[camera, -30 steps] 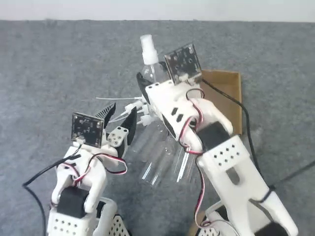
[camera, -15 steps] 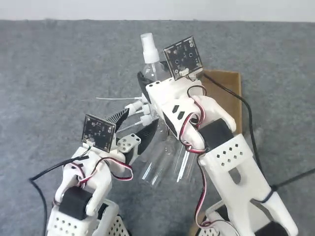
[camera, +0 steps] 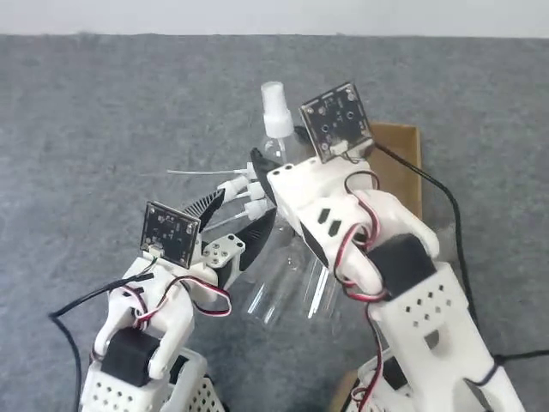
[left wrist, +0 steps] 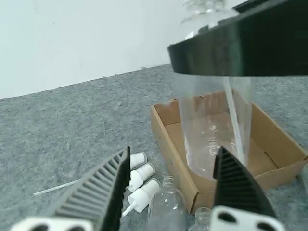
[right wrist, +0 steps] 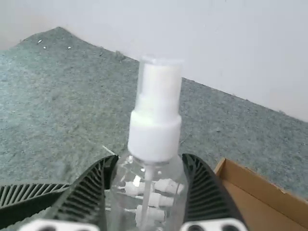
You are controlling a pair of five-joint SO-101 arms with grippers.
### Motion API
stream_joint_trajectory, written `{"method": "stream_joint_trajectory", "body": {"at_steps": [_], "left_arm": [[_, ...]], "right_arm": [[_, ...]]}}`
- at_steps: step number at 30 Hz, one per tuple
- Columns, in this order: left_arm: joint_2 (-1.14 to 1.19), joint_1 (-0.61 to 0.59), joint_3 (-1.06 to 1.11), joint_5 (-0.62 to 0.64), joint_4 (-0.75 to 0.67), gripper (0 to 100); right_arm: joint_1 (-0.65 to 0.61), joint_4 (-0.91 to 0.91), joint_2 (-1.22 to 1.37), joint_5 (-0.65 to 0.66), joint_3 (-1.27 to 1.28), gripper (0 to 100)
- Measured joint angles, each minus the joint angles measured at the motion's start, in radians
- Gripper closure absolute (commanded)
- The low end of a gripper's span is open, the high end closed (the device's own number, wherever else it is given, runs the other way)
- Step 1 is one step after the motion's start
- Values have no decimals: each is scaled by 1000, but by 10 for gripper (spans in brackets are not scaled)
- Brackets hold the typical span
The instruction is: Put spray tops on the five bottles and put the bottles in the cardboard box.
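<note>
Bottle (camera: 273, 148), spray top (camera: 274, 105) fitted: clamped in right gripper (right wrist: 147, 163), aloft left of box (camera: 401, 148). Left gripper (left wrist: 173, 154) wide open, empty. Risk: loose grip, bottle slips or strikes box wall.

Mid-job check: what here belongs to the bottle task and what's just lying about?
Job: capped bottle in right gripper, uncapped bottles, loose spray tops, cardboard box.
Also for the job: thin white tube on the carpet, the dip tube of a loose spray top.
</note>
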Motion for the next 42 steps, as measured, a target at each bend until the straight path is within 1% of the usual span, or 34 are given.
{"method": "stream_joint_trajectory", "body": {"at_steps": [10, 12, 14, 18, 22, 25, 28, 33, 42], "left_arm": [[0, 0, 0, 0, 0, 743], [0, 2, 0, 2, 0, 761], [3, -3, 12, 5, 0, 814], [8, -66, 20, 5, 0, 907], [3, -121, 37, 5, -26, 942], [9, -129, 60, 5, -51, 959], [11, -129, 61, 5, -60, 966], [11, -129, 63, 8, -60, 966], [11, -129, 63, 11, -60, 966]], "right_arm": [[0, 12, -11, 0, 2, 992], [8, -9, -11, 0, 3, 992], [46, -78, -12, 0, 20, 992], [161, -275, 48, 0, 97, 992], [253, -471, 196, 0, 163, 992], [307, -635, 315, 0, 192, 992], [322, -760, 423, 0, 193, 992], [325, -905, 591, 0, 193, 992], [328, -1085, 806, 0, 193, 992]]}}
